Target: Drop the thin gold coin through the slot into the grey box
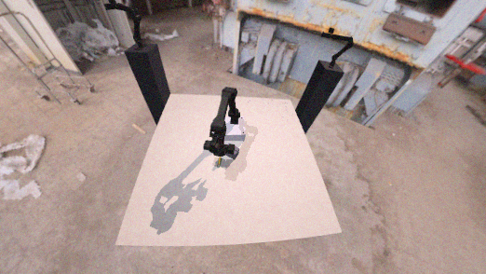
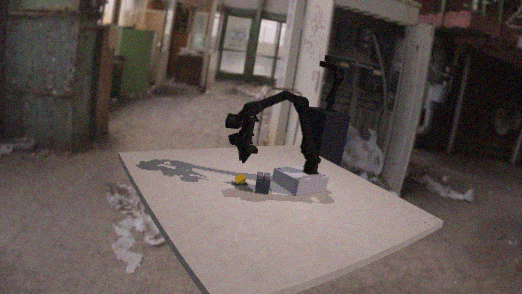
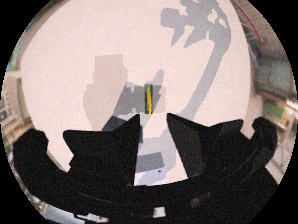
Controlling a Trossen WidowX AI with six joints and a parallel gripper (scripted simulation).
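The gold coin (image 1: 220,161) (image 2: 240,178) (image 3: 149,102) stands on edge in the dark-green holder (image 2: 240,185) (image 3: 148,85). My gripper (image 2: 244,160) (image 3: 153,116) points down above the coin, with a clear height between them in the exterior view. It is partly open and empty; in the wrist view the coin shows just beyond the gap between the fingertips. In the top view the arm hides the fingertips. A small dark-grey box (image 1: 236,153) (image 2: 259,184) (image 3: 114,125) stands close to the holder, on the arm-base side. My left finger partly hides it in the wrist view.
A larger pale box-shaped block (image 1: 236,137) (image 2: 300,185) stands at the arm's base, behind the small box. All stand on a pale table top (image 1: 261,205) (image 2: 320,235). Two black pedestals (image 1: 148,76) (image 1: 318,89) with other arms stand beyond its far corners.
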